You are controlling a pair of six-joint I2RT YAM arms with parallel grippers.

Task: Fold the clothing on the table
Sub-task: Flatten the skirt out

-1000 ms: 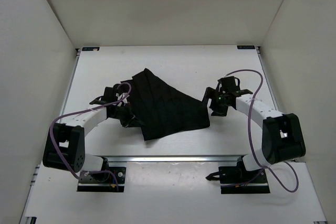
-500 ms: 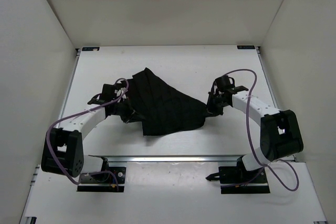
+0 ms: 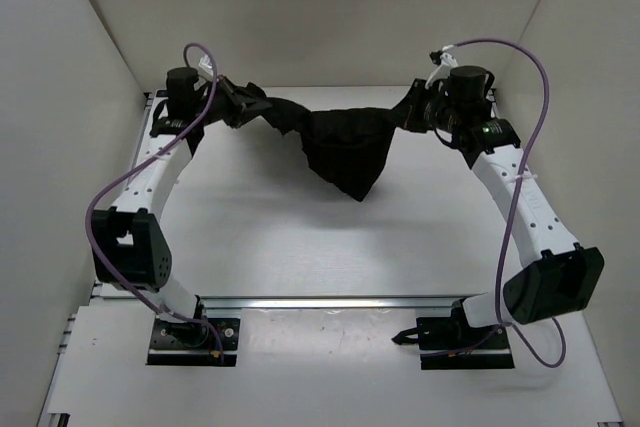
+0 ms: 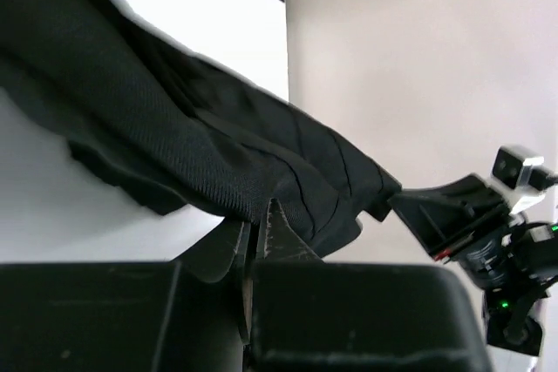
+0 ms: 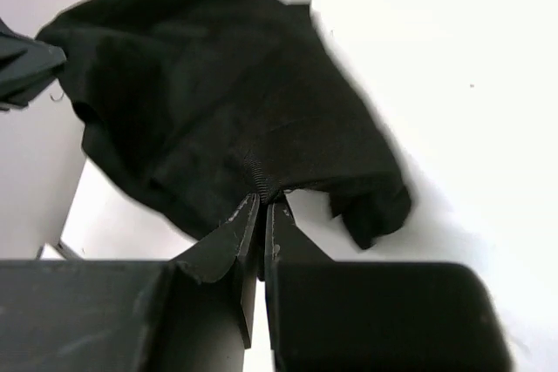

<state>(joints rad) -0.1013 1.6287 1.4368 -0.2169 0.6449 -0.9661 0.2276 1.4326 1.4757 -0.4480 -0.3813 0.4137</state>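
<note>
Pinches soft black pleated fabric garment at opposite ends with left pincer and right pincer, long axis strung sideways.

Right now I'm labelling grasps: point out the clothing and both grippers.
clothing (image 3: 345,152), top view, sagging middle
left gripper (image 4: 259,226), left wrist view, between fingertips
right gripper (image 5: 266,203), right wrist view, between fingertips

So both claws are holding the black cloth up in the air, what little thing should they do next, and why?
Probably lower it while drawing it nearer, so it spreads flat on the table. The left claw and right claw each pinch an edge of the clothing, which hangs between them over the far end, sagging in the middle. Folding likely needs it flat first.
</note>
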